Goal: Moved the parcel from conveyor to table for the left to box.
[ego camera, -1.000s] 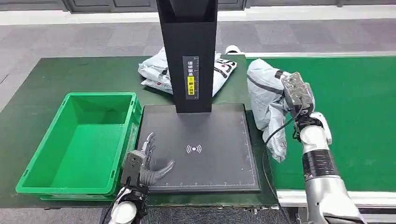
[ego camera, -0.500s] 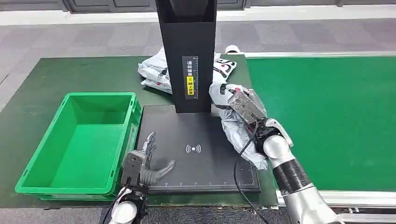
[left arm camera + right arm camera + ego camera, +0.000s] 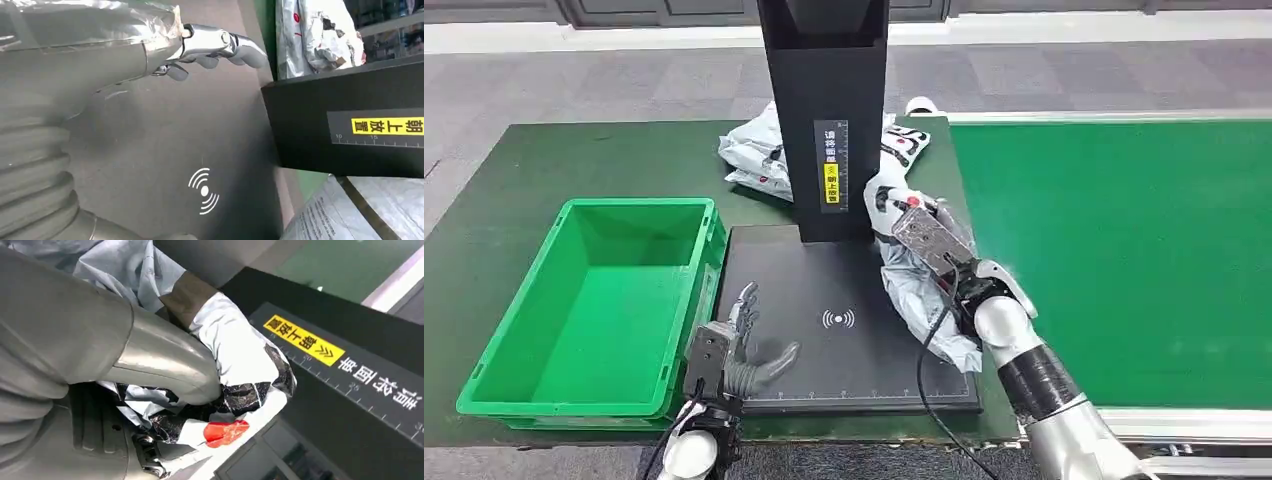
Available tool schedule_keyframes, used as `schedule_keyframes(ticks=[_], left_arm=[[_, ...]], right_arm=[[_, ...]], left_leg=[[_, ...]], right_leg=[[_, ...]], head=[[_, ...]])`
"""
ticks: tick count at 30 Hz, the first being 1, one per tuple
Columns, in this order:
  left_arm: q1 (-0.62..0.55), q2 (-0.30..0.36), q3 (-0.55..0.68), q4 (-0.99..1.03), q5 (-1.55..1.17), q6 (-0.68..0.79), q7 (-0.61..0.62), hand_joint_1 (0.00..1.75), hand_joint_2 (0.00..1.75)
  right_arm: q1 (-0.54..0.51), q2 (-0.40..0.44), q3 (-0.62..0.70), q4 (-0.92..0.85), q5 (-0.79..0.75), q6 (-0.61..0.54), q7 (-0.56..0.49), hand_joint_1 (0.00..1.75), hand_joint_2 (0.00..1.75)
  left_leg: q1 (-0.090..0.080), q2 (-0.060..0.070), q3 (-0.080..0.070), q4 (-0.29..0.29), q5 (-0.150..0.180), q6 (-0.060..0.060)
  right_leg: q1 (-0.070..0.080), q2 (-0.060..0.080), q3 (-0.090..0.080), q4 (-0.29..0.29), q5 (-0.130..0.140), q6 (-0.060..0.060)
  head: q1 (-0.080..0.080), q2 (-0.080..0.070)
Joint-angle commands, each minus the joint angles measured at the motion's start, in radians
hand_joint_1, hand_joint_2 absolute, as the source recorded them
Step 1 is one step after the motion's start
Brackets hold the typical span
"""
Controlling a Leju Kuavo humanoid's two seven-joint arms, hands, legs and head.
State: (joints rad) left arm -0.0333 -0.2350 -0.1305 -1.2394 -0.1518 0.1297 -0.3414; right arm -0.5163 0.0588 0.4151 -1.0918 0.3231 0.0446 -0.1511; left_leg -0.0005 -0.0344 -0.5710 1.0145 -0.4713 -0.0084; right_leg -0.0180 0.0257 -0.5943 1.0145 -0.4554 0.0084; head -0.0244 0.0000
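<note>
The green box [image 3: 594, 310] sits at the far left of the surface [image 3: 514, 170], its near wall just beside the black scanning pad [image 3: 844, 320]. It is the eventual target, so its rim is an edge the parcel could catch on when it is lifted over.

The left hand [image 3: 742, 345] rests on the pad's near left corner, fingers spread and holding nothing. It lies well apart from the incoming load but inside the landing zone, so a parcel dropped too far leftward could land on its fingers [image 3: 220, 45].

The black post [image 3: 826, 120] rises from the pad's far edge. The right wrist view puts its labelled face very near the parcel, so a brush against it is the likeliest slip.

The right hand [image 3: 929, 250] grips the grey parcel [image 3: 919, 300] by crumpled film at its upper end, the rest hanging over the pad's right part; I cannot tell whether the lower end touches the pad. The slack bag could slide out of the grip, or drape over the pad's right edge if released here.

Open room lies on the pad's centre, around the wireless mark [image 3: 839, 319]. The bare conveyor [image 3: 1124, 250] spreads to the right.
</note>
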Motion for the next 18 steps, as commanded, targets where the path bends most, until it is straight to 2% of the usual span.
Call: schedule_keyframes(ticks=[1, 2, 3, 4, 5, 6, 18], left_arm=[[-0.068, 0.038, -0.07, 0.083, 0.018, 0.011, -0.011, 0.0, 1.75], [-0.065, 0.039, -0.071, 0.077, 0.019, 0.014, -0.012, 0.0, 1.75], [-0.064, 0.039, -0.071, 0.075, 0.021, 0.015, -0.012, 0.0, 1.75], [-0.062, 0.038, -0.069, 0.072, 0.022, 0.016, -0.012, 0.0, 1.75], [-0.059, 0.037, -0.067, 0.067, 0.022, 0.017, -0.012, 0.0, 1.75], [-0.059, 0.032, -0.061, 0.064, 0.021, 0.014, -0.012, 0.0, 1.75], [-0.068, 0.017, -0.053, 0.062, -0.002, -0.004, -0.001, 0.0, 1.75]], right_arm=[[-0.15, 0.077, 0.177, 0.206, -0.134, 0.018, -0.006, 1.75, 1.75], [-0.167, 0.096, 0.183, 0.234, -0.151, 0.029, -0.011, 1.75, 1.75], [-0.178, 0.105, 0.19, 0.251, -0.158, 0.034, -0.013, 1.5, 1.75], [-0.189, 0.118, 0.196, 0.267, -0.165, 0.037, -0.015, 0.93, 1.75], [-0.194, 0.126, 0.201, 0.278, -0.166, 0.037, -0.015, 0.26, 1.75], [-0.208, 0.14, 0.209, 0.307, -0.191, 0.078, -0.025, 0.0, 1.75], [-0.232, 0.164, 0.212, 0.344, -0.22, 0.09, -0.034, 0.0, 1.75]], left_leg=[[0.001, 0.008, 0.001, -0.001, 0.0, -0.001], [0.0, 0.007, 0.001, -0.001, 0.0, -0.001], [0.001, 0.009, 0.002, -0.002, 0.0, -0.001], [0.002, 0.009, 0.001, -0.001, 0.0, -0.001], [0.001, 0.008, 0.001, -0.001, 0.0, -0.001], [0.001, 0.008, 0.001, -0.001, 0.001, -0.002], [0.001, 0.003, 0.0, 0.0, 0.001, -0.001]], right_leg=[[0.001, 0.004, -0.001, -0.001, 0.002, -0.001], [0.001, 0.004, -0.001, 0.0, 0.002, -0.001], [0.002, 0.004, 0.0, -0.002, 0.003, -0.002], [0.002, 0.004, -0.001, -0.002, 0.003, -0.002], [0.002, 0.003, -0.001, -0.001, 0.002, -0.002], [0.002, 0.003, -0.001, -0.001, 0.002, -0.002], [0.002, 0.0, 0.0, -0.001, 0.001, -0.001]], head=[[0.0, 0.0], [0.0, 0.0], [0.0, 0.0], [0.0, 0.0], [0.0, 0.0], [-0.001, 0.0], [0.0, 0.0]])
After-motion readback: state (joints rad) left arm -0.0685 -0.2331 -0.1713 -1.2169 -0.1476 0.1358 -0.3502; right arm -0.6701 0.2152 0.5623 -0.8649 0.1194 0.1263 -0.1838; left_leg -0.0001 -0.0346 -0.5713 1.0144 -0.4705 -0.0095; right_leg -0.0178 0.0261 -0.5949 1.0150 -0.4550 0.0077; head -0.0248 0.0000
